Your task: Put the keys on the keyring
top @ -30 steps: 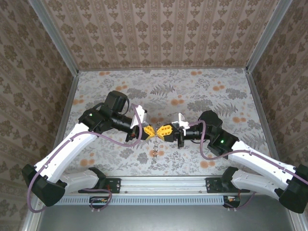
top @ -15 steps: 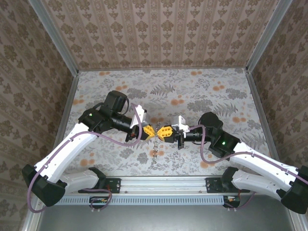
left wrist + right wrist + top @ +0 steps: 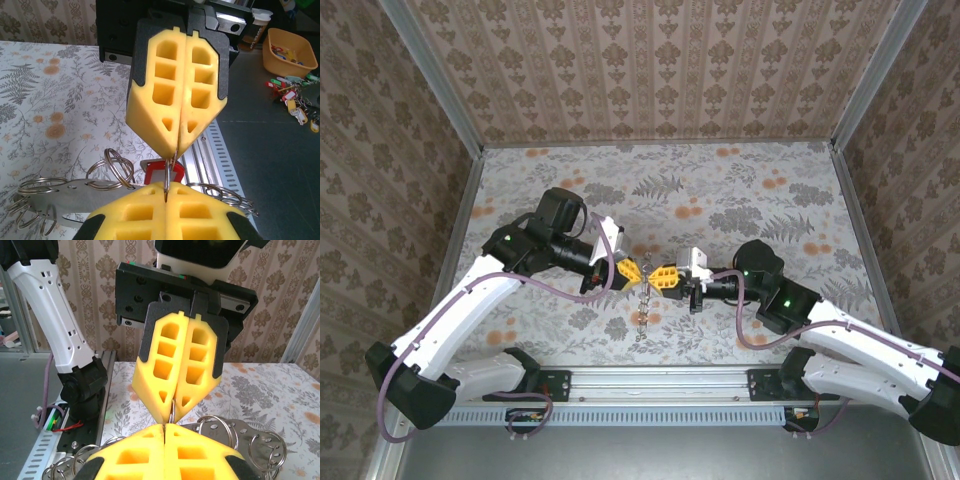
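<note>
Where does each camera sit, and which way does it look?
Top: above, behind the bases, looking down on the table; both arms, left gripper and right gripper tip to tip.
Left wrist: faces the robot's right; own fingers below, right gripper opposite.
Right wrist: faces left; own fingers below, left gripper and left arm opposite.
Both wrist views share the rings under the tips.

**Left arm** [image 3: 460, 312] and **right arm** [image 3: 865, 345]: white shell links between black joint housings, each carrying a small green light [image 3: 508, 240] and a looped purple cable [image 3: 48, 385]. **Left hand** [image 3: 642, 273] and **right hand** [image 3: 653, 277]: black bodies, white wrist brackets, and yellow wedge-shaped fingers [image 3: 142, 107] moulded with rectangular and triangular recesses.
</note>
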